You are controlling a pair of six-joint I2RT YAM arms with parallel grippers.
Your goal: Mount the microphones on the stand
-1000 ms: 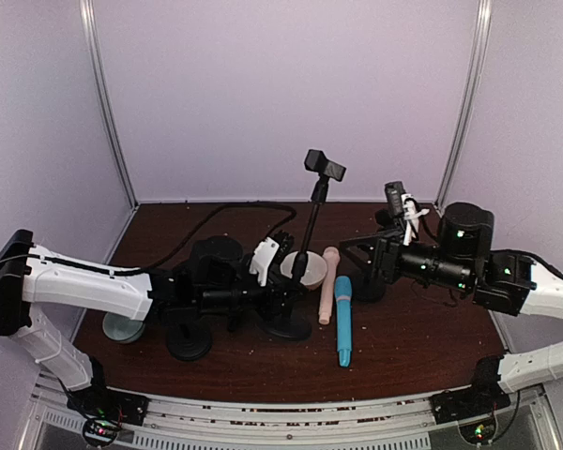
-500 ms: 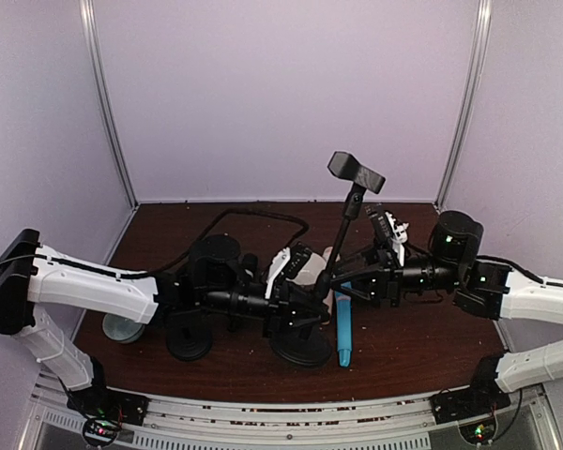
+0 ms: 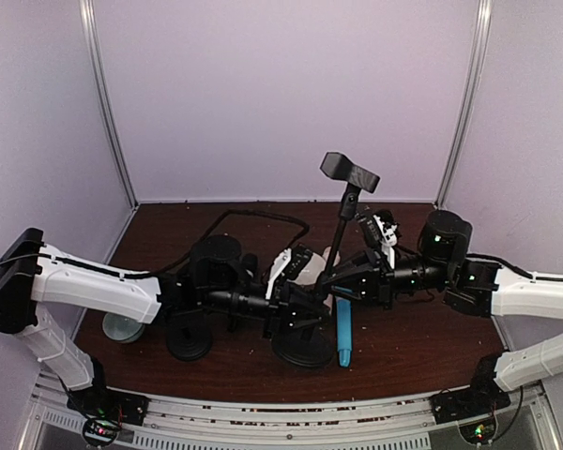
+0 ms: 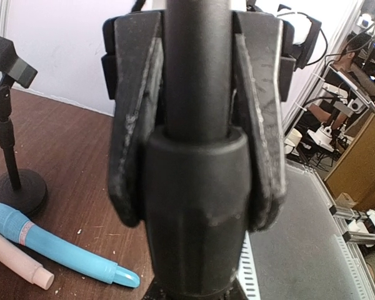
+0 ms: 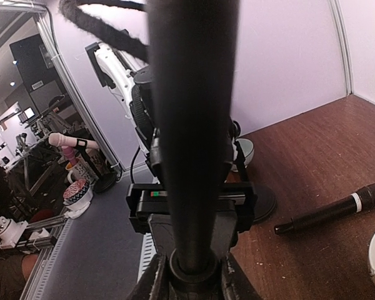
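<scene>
The cream-pink microphone (image 4: 17, 261) is half cut off.

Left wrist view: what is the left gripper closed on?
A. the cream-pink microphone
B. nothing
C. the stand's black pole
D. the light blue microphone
C: the left gripper is shut around the stand's black pole, while the light blue microphone and the cream-pink microphone lie loose on the table.

I have left arm (image 3: 94, 286) and right arm (image 3: 535, 295) stretched low toward centre, left gripper (image 3: 305, 305) clamped on the stand (image 3: 345, 220) low down, right gripper (image 3: 342, 284) closed on its pole just above.
</scene>
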